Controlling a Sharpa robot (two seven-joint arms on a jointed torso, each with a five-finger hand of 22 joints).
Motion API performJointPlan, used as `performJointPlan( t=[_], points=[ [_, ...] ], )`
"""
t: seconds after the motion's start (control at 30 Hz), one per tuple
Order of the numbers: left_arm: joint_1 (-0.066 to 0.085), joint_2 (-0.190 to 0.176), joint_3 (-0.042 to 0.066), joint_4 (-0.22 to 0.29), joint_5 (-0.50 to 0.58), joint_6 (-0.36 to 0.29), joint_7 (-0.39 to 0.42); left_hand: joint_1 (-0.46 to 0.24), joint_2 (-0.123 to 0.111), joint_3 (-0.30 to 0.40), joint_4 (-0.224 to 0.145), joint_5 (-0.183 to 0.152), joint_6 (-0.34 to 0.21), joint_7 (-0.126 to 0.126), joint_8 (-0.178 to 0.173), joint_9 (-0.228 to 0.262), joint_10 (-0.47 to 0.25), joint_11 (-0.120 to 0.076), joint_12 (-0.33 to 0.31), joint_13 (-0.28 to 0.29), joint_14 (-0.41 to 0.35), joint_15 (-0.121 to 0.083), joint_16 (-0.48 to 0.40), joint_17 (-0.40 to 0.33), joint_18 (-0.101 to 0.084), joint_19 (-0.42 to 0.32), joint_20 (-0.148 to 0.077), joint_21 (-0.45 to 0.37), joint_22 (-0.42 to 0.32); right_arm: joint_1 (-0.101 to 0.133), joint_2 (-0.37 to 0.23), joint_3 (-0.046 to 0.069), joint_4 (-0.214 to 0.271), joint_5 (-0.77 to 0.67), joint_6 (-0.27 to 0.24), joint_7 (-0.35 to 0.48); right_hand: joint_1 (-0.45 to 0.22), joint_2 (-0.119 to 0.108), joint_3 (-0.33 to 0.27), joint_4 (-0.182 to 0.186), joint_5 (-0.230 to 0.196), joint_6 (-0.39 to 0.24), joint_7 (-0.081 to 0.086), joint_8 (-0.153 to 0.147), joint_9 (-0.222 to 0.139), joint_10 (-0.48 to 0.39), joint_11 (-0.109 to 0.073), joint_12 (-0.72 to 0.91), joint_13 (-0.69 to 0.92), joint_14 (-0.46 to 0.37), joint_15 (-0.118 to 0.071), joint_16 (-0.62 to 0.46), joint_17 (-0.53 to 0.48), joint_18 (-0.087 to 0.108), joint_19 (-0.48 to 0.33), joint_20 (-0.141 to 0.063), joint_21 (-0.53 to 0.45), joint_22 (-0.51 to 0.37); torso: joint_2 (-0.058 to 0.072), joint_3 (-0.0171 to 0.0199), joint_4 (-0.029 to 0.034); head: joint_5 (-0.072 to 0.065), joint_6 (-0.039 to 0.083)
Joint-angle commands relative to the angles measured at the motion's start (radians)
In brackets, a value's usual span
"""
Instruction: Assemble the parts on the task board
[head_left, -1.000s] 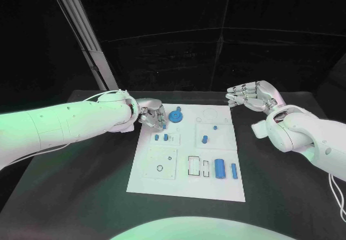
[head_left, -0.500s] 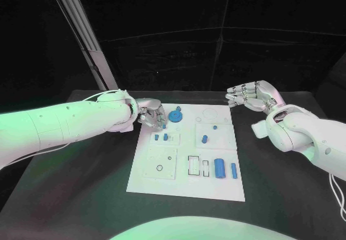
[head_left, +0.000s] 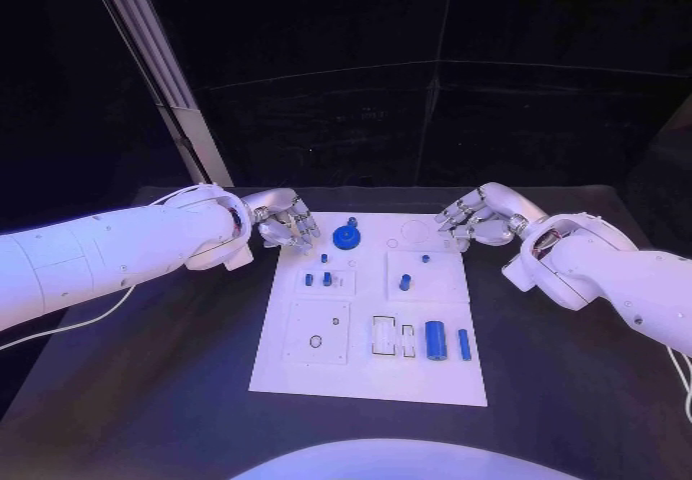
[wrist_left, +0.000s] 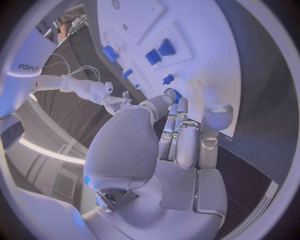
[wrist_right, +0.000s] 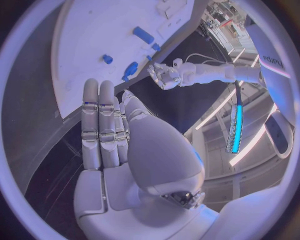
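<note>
While both hands hover empty, fingers apart, left hand (head_left: 287, 222) and right hand (head_left: 476, 217) flank the task board (head_left: 361, 370).

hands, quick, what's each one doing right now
Left hand: holds nothing, fingers loosely curled.
Right hand: open, holds nothing.

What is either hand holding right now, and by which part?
Nothing. The left hand and right hand hover at the board's far corners, fingers empty.
</note>
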Motion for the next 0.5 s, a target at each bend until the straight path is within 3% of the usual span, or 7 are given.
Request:
performJointPlan(
  t=[0.03,0.13,0.23,0.4,0.5],
  points=[
    [0.002,-0.011,0.000,0.028,0.378,-0.058,0.144,-0.027,0.002,-0.002,0.009,0.007,0.011,0.004,-0.001,0.001,-0.007,0.005,-0.003,0.000,-0.032,0.008,-0.047,-0.089,0.028,-0.052,0.004,-0.095,-0.099,0.001,0.004,0.000,0.011,-0.332,0.103,-0.099,0.004,-0.010,0.011,-0.005,-0.014,0.018,-0.004,-0.006,-0.006,0.023,-0.005,-0.025,-0.001,0.047,-0.011,0.072,0.056,0.007,0.014,-0.014,0.068,0.046,-0.001,0.0003,0.0013,-0.008,0.004],
    [0.001,-0.019,-0.001,0.059,0.565,-0.069,0.208,-0.041,0.020,0.009,0.021,0.028,0.002,0.017,-0.006,0.000,-0.041,0.018,-0.012,-0.004,-0.118,0.018,-0.164,-0.289,0.057,-0.143,0.013,-0.259,-0.257,-0.001,0.008,0.000,0.018,-0.430,0.109,-0.122,0.003,-0.017,0.026,-0.006,-0.016,0.023,-0.006,-0.015,-0.007,0.033,-0.006,-0.045,0.000,0.049,-0.015,0.132,0.103,0.007,0.002,-0.018,0.119,0.085,-0.001,0.0009,0.0010,-0.016,0.009],
    [-0.001,-0.023,-0.002,0.088,0.749,-0.075,0.267,-0.042,0.033,0.019,0.022,0.031,-0.002,0.021,-0.006,0.001,-0.053,0.023,-0.008,-0.003,-0.162,0.021,-0.224,-0.387,0.059,-0.161,0.018,-0.286,-0.273,-0.006,0.013,0.000,0.024,-0.499,0.106,-0.140,-0.003,-0.030,0.041,-0.003,-0.022,0.022,-0.009,-0.020,-0.008,0.038,-0.006,-0.066,0.001,0.039,-0.017,0.201,0.156,0.006,-0.013,-0.017,0.183,0.132,-0.001,-0.0034,0.0034,-0.025,0.014],
    [-0.003,-0.028,-0.003,0.125,0.945,-0.068,0.333,-0.045,0.039,0.021,0.022,0.031,0.000,0.022,-0.002,0.002,-0.055,0.022,0.002,-0.001,-0.182,0.022,-0.249,-0.429,0.059,-0.168,0.019,-0.302,-0.284,-0.010,0.028,0.000,0.029,-0.567,0.099,-0.162,-0.017,-0.035,0.054,0.009,-0.033,0.002,0.000,-0.022,-0.010,0.014,0.002,-0.093,-0.002,0.040,-0.010,0.247,0.191,0.005,-0.029,-0.013,0.232,0.174,0.000,-0.0004,0.0009,-0.027,0.020],
    [-0.004,-0.032,-0.004,0.141,0.995,-0.060,0.353,-0.048,0.041,0.019,0.021,0.031,0.003,0.020,0.002,0.003,-0.053,0.021,0.010,0.001,-0.191,0.022,-0.260,-0.449,0.060,-0.171,0.020,-0.311,-0.289,-0.012,0.035,0.001,0.033,-0.592,0.089,-0.174,-0.023,-0.043,0.065,0.014,-0.042,-0.012,0.005,-0.021,-0.009,0.002,0.006,-0.108,-0.002,0.040,-0.006,0.292,0.222,-0.005,-0.016,-0.008,0.329,0.280,0.001,-0.0003,0.0011,-0.031,0.021]
  ],
)
